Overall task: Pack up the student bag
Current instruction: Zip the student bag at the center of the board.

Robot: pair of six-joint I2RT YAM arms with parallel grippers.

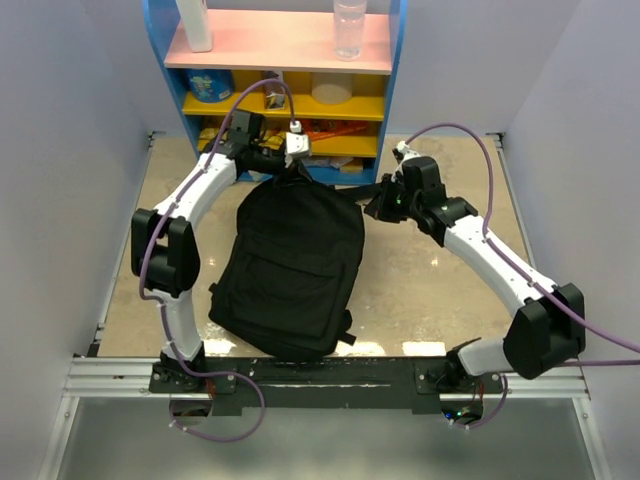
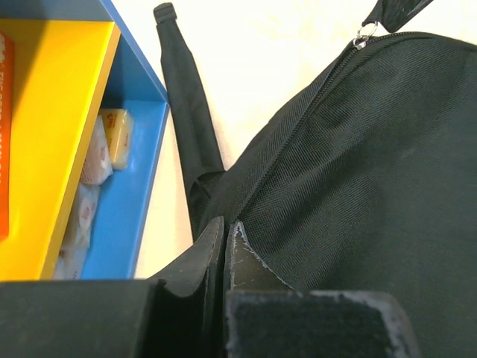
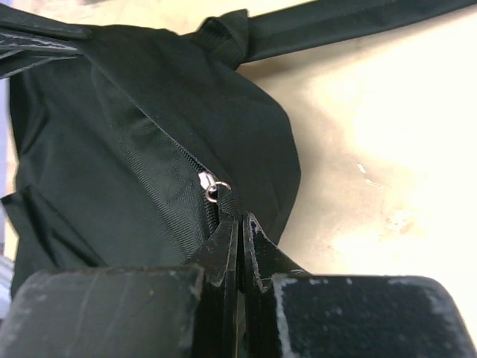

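1 student bag (image 1: 290,265), 1 shelf unit (image 1: 270,45), 1 clear bottle (image 1: 349,28), 1 white bottle (image 1: 195,25), prob. 1 blue tub (image 1: 210,85).

No legible text or labels.

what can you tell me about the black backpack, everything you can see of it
The student bag is a large black backpack of woven, nylon-like fabric, its bottom on the table and its top end held up by the grippers, front pocket up, top toward the shelf. A shoulder strap trails off its top onto the table. Its main zip looks closed, with a silver pull ring. The left gripper pinches its top edge; the right gripper is shut on it just by the ring.
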